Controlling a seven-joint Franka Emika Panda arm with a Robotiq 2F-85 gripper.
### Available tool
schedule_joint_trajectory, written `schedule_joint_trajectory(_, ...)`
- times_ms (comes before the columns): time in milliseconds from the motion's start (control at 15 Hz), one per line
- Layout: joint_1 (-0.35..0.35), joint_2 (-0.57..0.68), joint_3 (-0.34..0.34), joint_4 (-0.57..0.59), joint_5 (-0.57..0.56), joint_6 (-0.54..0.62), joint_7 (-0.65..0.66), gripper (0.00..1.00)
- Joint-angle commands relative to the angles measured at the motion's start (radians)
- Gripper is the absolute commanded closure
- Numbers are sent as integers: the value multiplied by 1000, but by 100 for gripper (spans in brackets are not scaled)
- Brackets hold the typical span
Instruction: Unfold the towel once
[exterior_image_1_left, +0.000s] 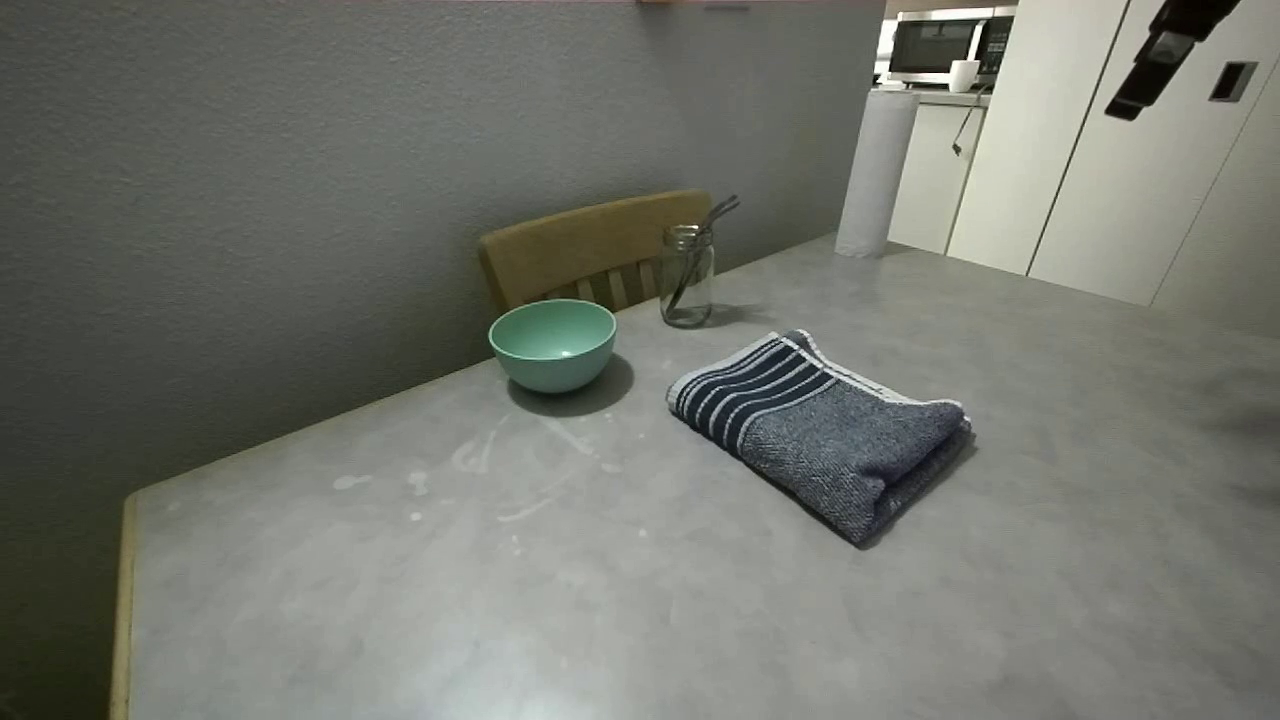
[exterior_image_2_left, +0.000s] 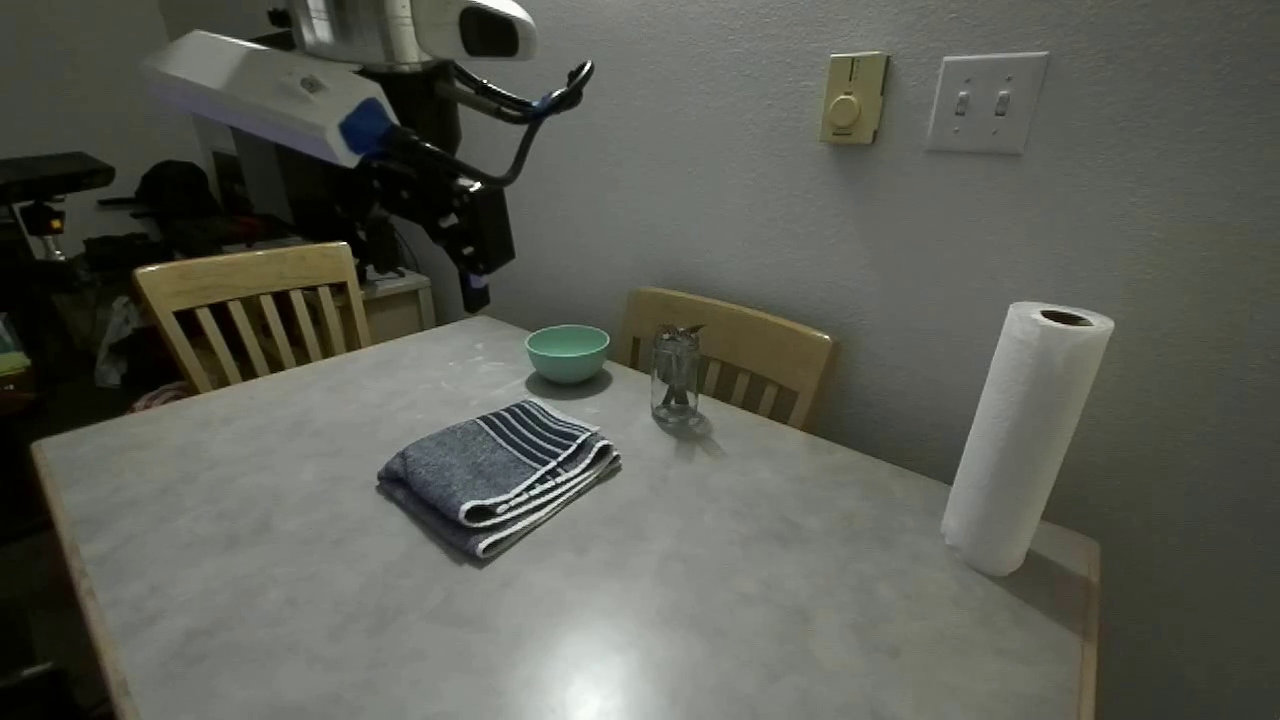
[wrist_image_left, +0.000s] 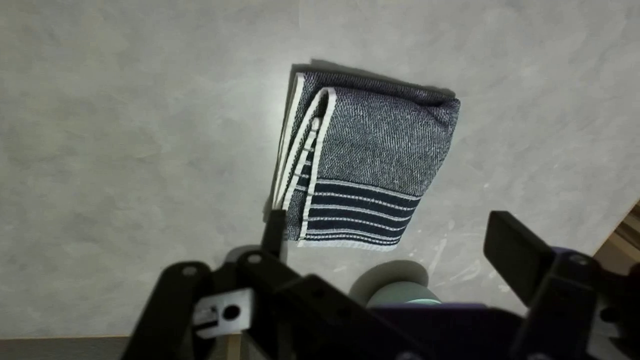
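The towel (wrist_image_left: 380, 145) lies folded in layers on the table (wrist_image_left: 125, 150), slightly above the centre of the wrist view, with its stripes toward the bottom of that frame. The gripper (wrist_image_left: 387, 227) is wide, with its jaws well apart across the lower left and lower right of the same view. In an exterior view, the robot arm (exterior_image_2_left: 260, 95) extends from the upper left, with the gripper above and apart from the towel. The green bowl (exterior_image_2_left: 567, 360) sits near the centre of that frame; the glass jar (exterior_image_2_left: 660, 392) stands to its right.

Room above towel (exterior_image_1_left: 815, 430) — bowl (exterior_image_1_left: 553, 345) nearby
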Motion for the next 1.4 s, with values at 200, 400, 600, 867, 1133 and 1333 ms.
schedule_joint_trajectory(200,-20,122,11,45,157,-30,-128,0)
schedule_joint_trajectory(400,-28,205,20,73,261,-45,-210,0)
schedule_joint_trajectory(600,-52,292,46,111,353,-74,-287,0)
schedule_joint_trajectory(867,-111,416,99,169,429,-133,-351,0)
schedule_joint_trajectory(1133,-183,547,152,227,479,-206,-409,0)
schedule_joint_trajectory(1333,-226,628,192,265,499,-236,-453,0)
